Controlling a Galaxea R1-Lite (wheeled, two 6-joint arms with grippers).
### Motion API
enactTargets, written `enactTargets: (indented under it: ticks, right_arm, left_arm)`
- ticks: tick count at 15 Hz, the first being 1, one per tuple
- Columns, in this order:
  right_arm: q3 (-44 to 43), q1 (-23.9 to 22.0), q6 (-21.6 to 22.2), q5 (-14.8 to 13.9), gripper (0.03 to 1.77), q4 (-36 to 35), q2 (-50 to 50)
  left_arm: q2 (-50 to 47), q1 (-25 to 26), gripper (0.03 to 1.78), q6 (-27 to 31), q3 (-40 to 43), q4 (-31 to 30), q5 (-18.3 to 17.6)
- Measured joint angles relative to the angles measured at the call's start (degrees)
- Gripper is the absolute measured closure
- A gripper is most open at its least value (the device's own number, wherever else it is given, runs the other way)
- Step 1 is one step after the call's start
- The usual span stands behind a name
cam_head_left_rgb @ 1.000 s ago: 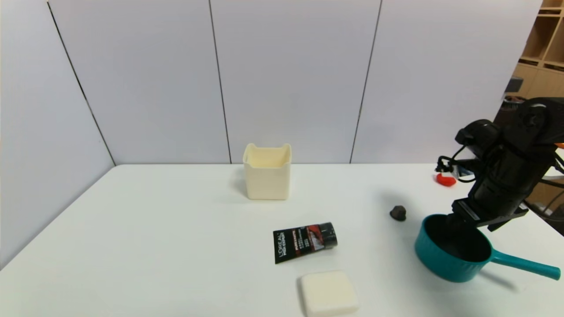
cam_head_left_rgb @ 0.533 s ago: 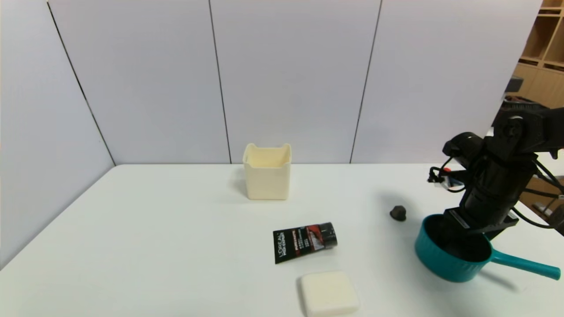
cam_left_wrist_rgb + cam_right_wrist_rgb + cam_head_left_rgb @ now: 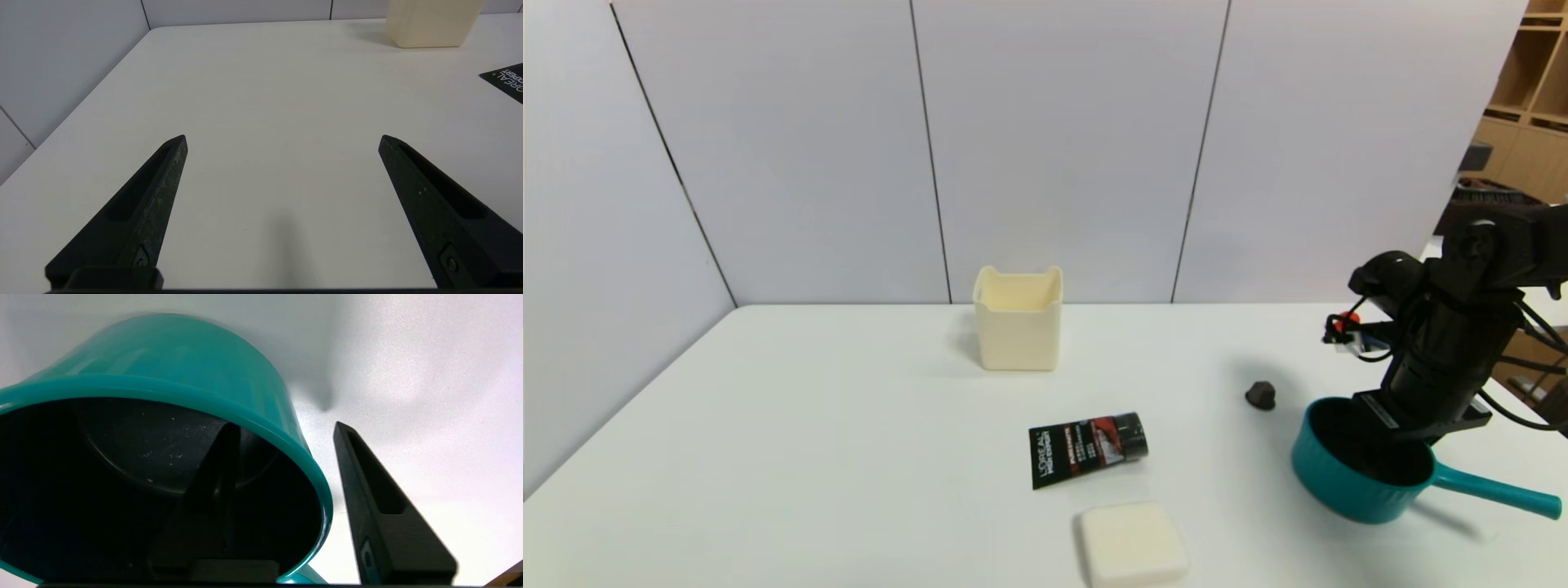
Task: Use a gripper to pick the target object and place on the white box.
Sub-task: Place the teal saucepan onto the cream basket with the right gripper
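Nearby, the right gripper (image 3: 282,428) straddles the teal saucepan (image 3: 1356,478) wall, fingers narrowed but gapped; a black L'Oreal tube (image 3: 1086,449), dark lump (image 3: 1261,395) and white box (image 3: 1018,318) stand apart; left gripper (image 3: 282,141) gapes

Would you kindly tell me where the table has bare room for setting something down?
The widest free patch lies on the left of the table, bordered by the white box and the black tube. The right side is crowded: cream pad, dark lump, and the right tool astride the teal saucepan's rim.
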Motion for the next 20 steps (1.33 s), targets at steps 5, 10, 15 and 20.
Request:
enactTargets:
  ticks: [5, 10, 15, 20]
  right_arm:
    - [0.0, 0.0, 0.1, 0.2, 1.67, -0.1, -0.6]
    - [-0.3, 1.8, -1.0, 0.4, 1.67, -0.4, -4.1]
    - [-8.0, 3.3, -10.4, -0.1, 1.67, -2.0, -12.5]
    - [-26.5, 7.2, -14.8, -6.9, 1.67, -4.3, -14.8]
  left_arm:
    - [0.0, 0.0, 0.12, 0.0, 0.0, 0.0, 0.0]
    - [0.0, 0.0, 0.12, 0.0, 0.0, 0.0, 0.0]
    - [0.0, 0.0, 0.12, 0.0, 0.0, 0.0, 0.0]
    - [0.0, 0.0, 0.12, 0.0, 0.0, 0.0, 0.0]
